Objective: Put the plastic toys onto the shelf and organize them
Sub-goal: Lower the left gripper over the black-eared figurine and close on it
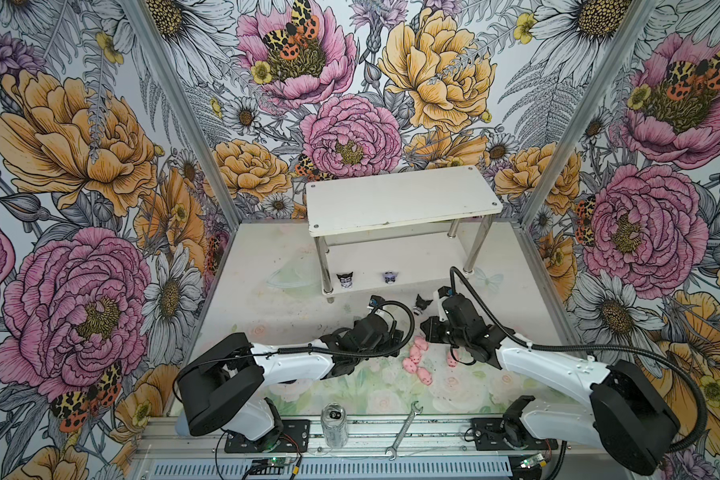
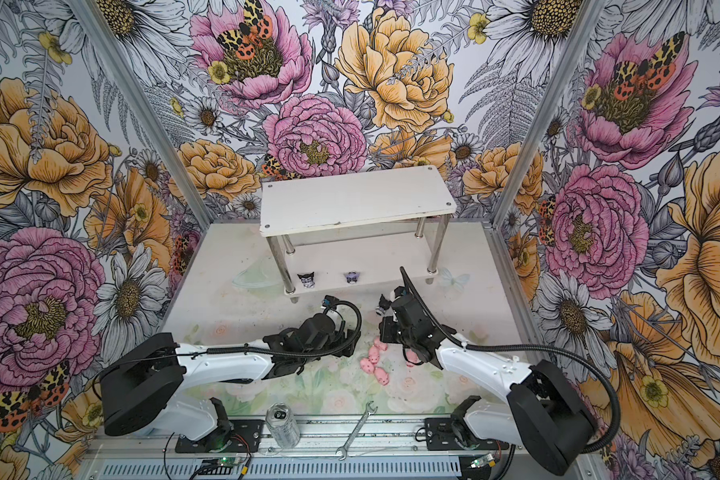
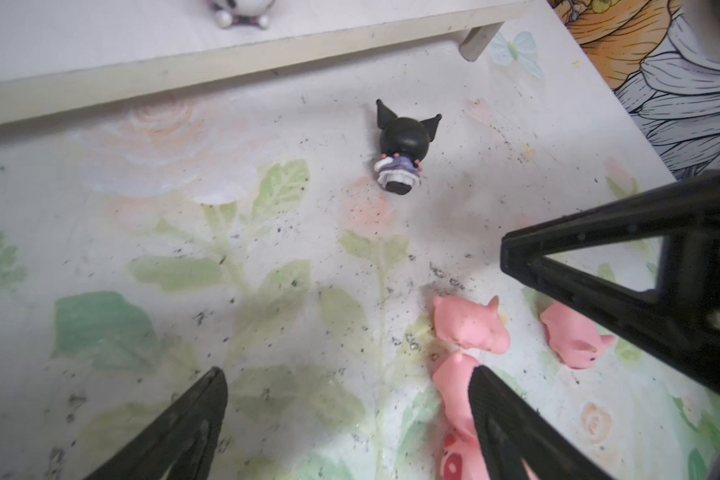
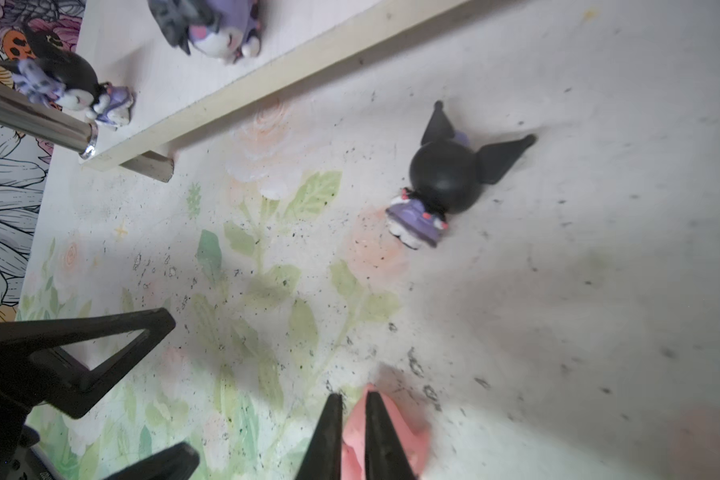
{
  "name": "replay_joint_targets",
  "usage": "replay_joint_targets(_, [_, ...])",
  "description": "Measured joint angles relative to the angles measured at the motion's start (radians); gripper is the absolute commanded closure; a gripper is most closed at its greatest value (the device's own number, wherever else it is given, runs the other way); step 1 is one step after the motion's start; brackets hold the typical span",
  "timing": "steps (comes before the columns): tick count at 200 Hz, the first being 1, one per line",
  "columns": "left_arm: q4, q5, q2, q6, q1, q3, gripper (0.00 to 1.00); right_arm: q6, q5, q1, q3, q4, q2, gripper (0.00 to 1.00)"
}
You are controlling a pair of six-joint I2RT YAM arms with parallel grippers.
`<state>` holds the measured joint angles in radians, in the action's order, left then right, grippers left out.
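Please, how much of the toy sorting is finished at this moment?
Done: two figurines sit on the lower tier of the shelf. In hand: nothing; the right tool is nearly shut, empty. Remaining: five pigs and the third figurine lying on the table; the left tool is open, empty.

Both arms reach in from the lower edge of both top views, forearms low and nearly level, wrists close together near centre frame. The left arm (image 1: pixel 292 361) ends in the left gripper (image 3: pixel 350 415), its fingers (image 3: pixel 196 415) spread wide, tips just above the worktop (image 3: pixel 267 249). The right arm (image 1: pixel 549 365) carries the right gripper (image 4: pixel 354 432), fingers nearly together, holding nothing.
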<state>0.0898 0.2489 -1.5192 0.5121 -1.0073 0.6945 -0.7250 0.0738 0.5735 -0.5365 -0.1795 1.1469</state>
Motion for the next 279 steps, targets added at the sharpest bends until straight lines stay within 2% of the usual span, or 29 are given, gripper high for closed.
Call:
replay_joint_targets(17, [-0.005, 0.003, -0.082, -0.034, -0.003, 0.079, 0.08, 0.002, -0.030, -0.059, 0.010, -0.055, -0.119, 0.78])
replay_joint_targets(39, [-0.013, 0.002, -0.203, -0.071, -0.003, 0.188, 0.15, 0.016, -0.067, -0.145, 0.012, -0.138, -0.264, 0.71])
replay_joint_targets(64, [-0.023, 0.002, -0.333, -0.102, -0.003, 0.307, 0.23, 0.057, -0.078, -0.239, 0.012, -0.226, -0.356, 0.68])
replay_joint_targets(100, [-0.080, 0.013, -0.462, -0.139, -0.012, 0.444, 0.32, 0.110, -0.053, -0.319, 0.010, -0.308, -0.343, 0.66])
replay_joint_targets(149, [-0.151, 0.036, -0.578, -0.173, -0.012, 0.594, 0.37, 0.168, -0.028, -0.333, -0.031, -0.341, -0.293, 0.65])
replay_joint_targets(183, [-0.182, 0.044, -0.630, -0.190, -0.009, 0.674, 0.48, 0.193, -0.024, -0.337, -0.038, -0.341, -0.293, 0.65])
replay_joint_targets(208, [-0.198, 0.043, -0.638, -0.191, -0.003, 0.695, 0.49, 0.200, -0.025, -0.345, -0.038, -0.342, -0.297, 0.64])
replay_joint_targets(227, [-0.207, 0.044, -0.638, -0.203, -0.002, 0.700, 0.37, 0.203, -0.024, -0.349, -0.038, -0.344, -0.305, 0.64])
replay_joint_targets(279, [-0.235, 0.051, -0.639, -0.210, -0.002, 0.715, 0.34, 0.203, -0.021, -0.359, -0.038, -0.344, -0.313, 0.64])
